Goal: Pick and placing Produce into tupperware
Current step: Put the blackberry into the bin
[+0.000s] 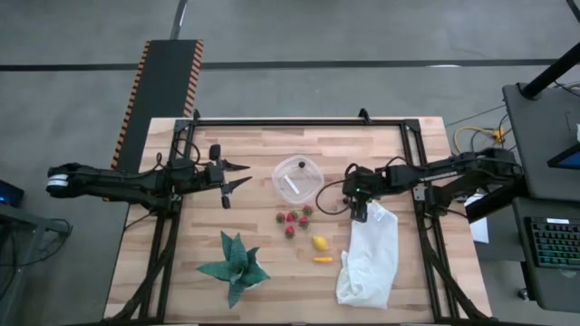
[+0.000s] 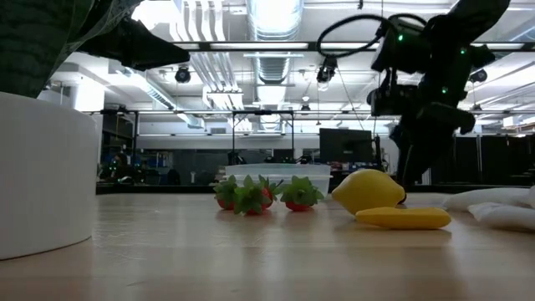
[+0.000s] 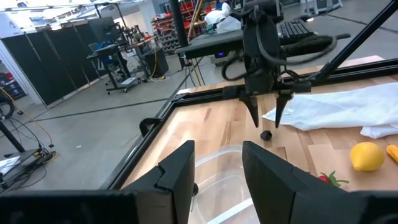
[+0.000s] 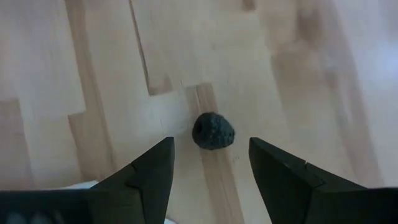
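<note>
Your right gripper (image 4: 210,163) hangs just above the dark ball (image 4: 213,130), jaws apart on either side of it and not touching it. That ball lies on the table (image 1: 254,163) right of the tub (image 1: 298,178), beside the white bag (image 1: 370,258). Strawberries (image 1: 293,220) and the lemon (image 1: 320,243) lie below the tub. Your left gripper (image 1: 243,174) waits left of the tub, open and empty.
</note>
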Available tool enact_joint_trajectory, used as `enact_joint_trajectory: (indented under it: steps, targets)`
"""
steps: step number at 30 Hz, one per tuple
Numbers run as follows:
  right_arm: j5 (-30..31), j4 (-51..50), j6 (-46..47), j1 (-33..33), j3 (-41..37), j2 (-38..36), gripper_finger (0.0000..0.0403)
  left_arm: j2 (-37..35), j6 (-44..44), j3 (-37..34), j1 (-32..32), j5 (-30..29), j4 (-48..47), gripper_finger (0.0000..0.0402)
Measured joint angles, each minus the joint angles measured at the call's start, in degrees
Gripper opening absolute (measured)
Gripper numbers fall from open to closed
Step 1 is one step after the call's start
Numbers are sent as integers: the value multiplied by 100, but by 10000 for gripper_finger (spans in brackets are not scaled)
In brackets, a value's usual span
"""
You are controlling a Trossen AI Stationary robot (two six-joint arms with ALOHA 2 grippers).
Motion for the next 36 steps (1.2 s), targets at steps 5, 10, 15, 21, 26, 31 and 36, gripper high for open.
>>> enact_joint_trajectory:
  steps: [5, 10, 15, 21, 26, 31, 36]
  targets:
    - [-2, 102, 94, 0, 44, 267, 201, 1, 0, -2, 0, 0, 0, 121]
    - [0, 114, 113, 0, 54, 340, 201, 0, 0, -5, 0, 0, -1, 121]
    - [0, 151, 115, 0, 54, 329, 201, 0, 0, -8, 0, -2, -1, 121]
    - [2, 324, 105, 0, 54, 329, 201, 0, 0, -13, 0, -2, -2, 121]
    - [2, 363, 23, 0, 54, 332, 201, 1, 0, -13, 0, -1, -2, 121]
    - [2, 369, -81, 0, 54, 332, 201, 0, 0, -13, 0, 0, -2, 121]
    - [2, 372, -101, 0, 54, 332, 201, 2, 0, -15, 0, -2, -2, 121]
